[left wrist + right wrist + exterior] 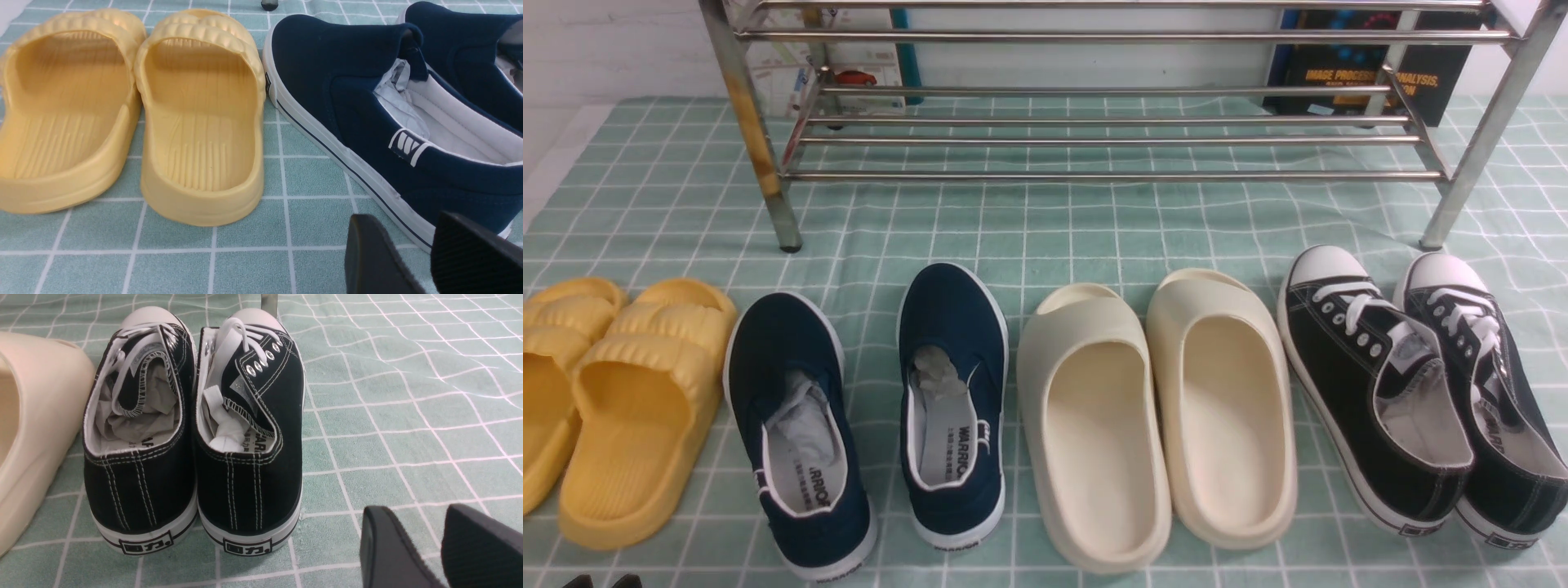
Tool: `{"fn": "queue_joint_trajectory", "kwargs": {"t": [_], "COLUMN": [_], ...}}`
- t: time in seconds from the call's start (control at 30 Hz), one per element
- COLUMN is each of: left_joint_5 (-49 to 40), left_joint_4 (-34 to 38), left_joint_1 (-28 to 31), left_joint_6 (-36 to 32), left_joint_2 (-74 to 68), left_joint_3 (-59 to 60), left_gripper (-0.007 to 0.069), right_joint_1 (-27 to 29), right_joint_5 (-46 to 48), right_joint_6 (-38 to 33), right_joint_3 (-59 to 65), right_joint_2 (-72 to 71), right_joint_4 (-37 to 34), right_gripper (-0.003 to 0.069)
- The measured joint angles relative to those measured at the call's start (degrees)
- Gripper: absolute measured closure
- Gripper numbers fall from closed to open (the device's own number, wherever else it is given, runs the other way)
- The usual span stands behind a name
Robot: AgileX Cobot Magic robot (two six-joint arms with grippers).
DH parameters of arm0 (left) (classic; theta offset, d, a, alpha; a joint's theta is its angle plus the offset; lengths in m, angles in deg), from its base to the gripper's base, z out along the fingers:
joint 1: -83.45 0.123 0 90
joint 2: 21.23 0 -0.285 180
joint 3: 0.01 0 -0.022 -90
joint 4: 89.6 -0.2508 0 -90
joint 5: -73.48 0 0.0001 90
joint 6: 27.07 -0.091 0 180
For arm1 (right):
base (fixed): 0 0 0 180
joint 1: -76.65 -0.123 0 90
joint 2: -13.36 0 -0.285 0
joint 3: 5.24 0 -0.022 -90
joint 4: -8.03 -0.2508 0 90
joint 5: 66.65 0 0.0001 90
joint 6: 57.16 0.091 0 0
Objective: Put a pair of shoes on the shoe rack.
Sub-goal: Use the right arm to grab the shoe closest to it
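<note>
- The right gripper [439, 551], black padded fingers apart and empty, hangs just behind the heels of the pair of black canvas low-top sneakers with white laces [245, 486].
- The left gripper [425, 261], also apart and empty, sits beside a navy slip-on shoe [367, 122].
- The task looks unstarted: the sneakers stand together on the cloth near the right front leg of the shiny steel-tube shoe rack [1111, 175], which holds no shoe on the bars in view.
- A wrinkled mint-green checked tablecloth [1094, 237] covers the surface, and a dark book [1364, 77] leans behind.
</note>
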Motion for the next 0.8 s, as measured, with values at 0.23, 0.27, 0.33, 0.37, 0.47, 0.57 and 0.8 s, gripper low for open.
{"fn": "queue_joint_trajectory", "kwargs": {"t": [0.23, 0.27, 0.33, 0.37, 0.47, 0.57, 0.8], "left_joint_5": [0.00, 0.00, 0.00, 0.00, 0.00, 0.00, 0.00], "left_joint_4": [0.00, 0.00, 0.00, 0.00, 0.00, 0.00, 0.00], "left_joint_1": [0.00, 0.00, 0.00, 0.00, 0.00, 0.00, 0.00], "left_joint_6": [0.00, 0.00, 0.00, 0.00, 0.00, 0.00, 0.00], "left_joint_2": [0.00, 0.00, 0.00, 0.00, 0.00, 0.00, 0.00], "left_joint_3": [0.00, 0.00, 0.00, 0.00, 0.00, 0.00, 0.00], "left_gripper": [0.0386, 0.0386, 0.0386, 0.0386, 0.0386, 0.0386, 0.0386], "right_joint_1": [0.00, 0.00, 0.00, 0.00, 0.00, 0.00, 0.00], "right_joint_5": [-0.39, -0.48, -2.16, -4.75, -12.29, -20.19, -42.84], "right_joint_6": [0.00, 0.00, 0.00, 0.00, 0.00, 0.00, 9.40], "right_joint_3": [0.00, 0.00, 0.31, 0.56, 0.62, 0.62, 0.62], "right_joint_2": [0.00, 0.00, 0.00, 0.00, 0.00, 0.00, 0.00], "right_joint_4": [0.00, 0.00, 0.15, 0.40, 0.66, 0.84, -0.06], "right_gripper": [0.0412, 0.0412, 0.0412, 0.0412, 0.0412, 0.0412, 0.0412]}}
